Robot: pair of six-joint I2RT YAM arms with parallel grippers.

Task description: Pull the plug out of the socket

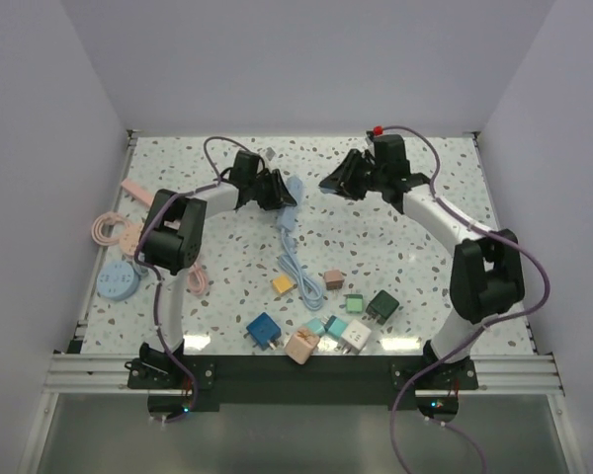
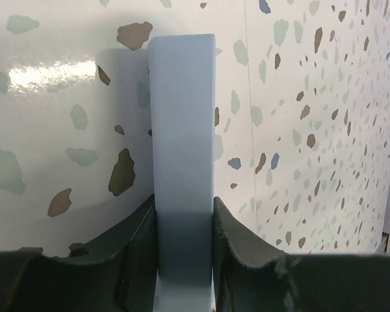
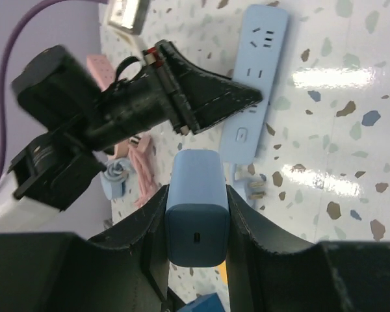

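Left pincer (image 2: 184,218) tight on socket strip (image 2: 182,117) — lengthwise ahead — right pincer (image 3: 196,190) tight on plug (image 3: 196,227)

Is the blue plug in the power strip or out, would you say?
Out: the right pincer holds the blue plug apart from the power strip.

My left gripper (image 2: 184,218) and right gripper (image 3: 196,198) are matte black, on white arms (image 1: 171,306) with purple cables (image 1: 393,415).
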